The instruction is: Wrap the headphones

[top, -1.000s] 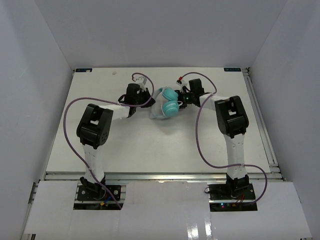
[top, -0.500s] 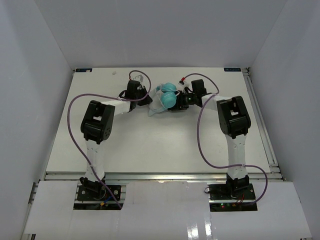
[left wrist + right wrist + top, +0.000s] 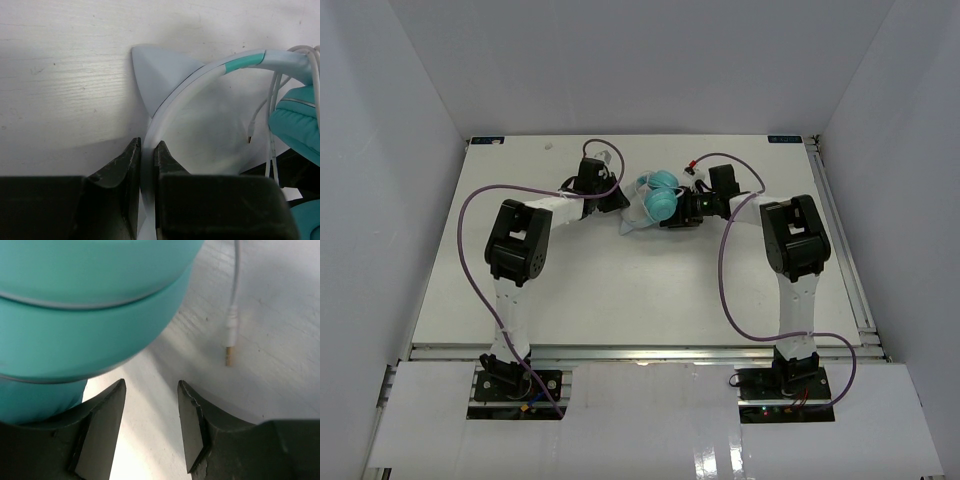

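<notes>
Lying in the upper middle of the overhead view, the headphones (image 3: pixel 656 198) sit on the white table (image 3: pixel 570 290) between the two grippers, teal ear cups (image 3: pixel 663 194) stacked to the right and the pale headband (image 3: pixel 634 218) curving toward lower left. The left gripper (image 3: pixel 618 203) reaches in from the left, its forearm stretched across the table. In its wrist view, the left gripper (image 3: pixel 146 148) is pinched tight on the headband (image 3: pixel 200 75) at the bottom centre, with only the thin band between the jaws. A pale pointed ear piece (image 3: pixel 160 75) rises from the band in the upper middle, and the thin white cord (image 3: pixel 272 100) hangs at right beside an ear cup (image 3: pixel 300 125).

The right gripper (image 3: pixel 672 211) comes in from the right, just beside the cups. In its wrist view, the right gripper (image 3: pixel 150 390) is spread moderately and grips nothing; bare table shows in the gap. The cups (image 3: pixel 85 315) fill the upper left, and the cord's plug (image 3: pixel 229 347) lies at the upper right.
</notes>
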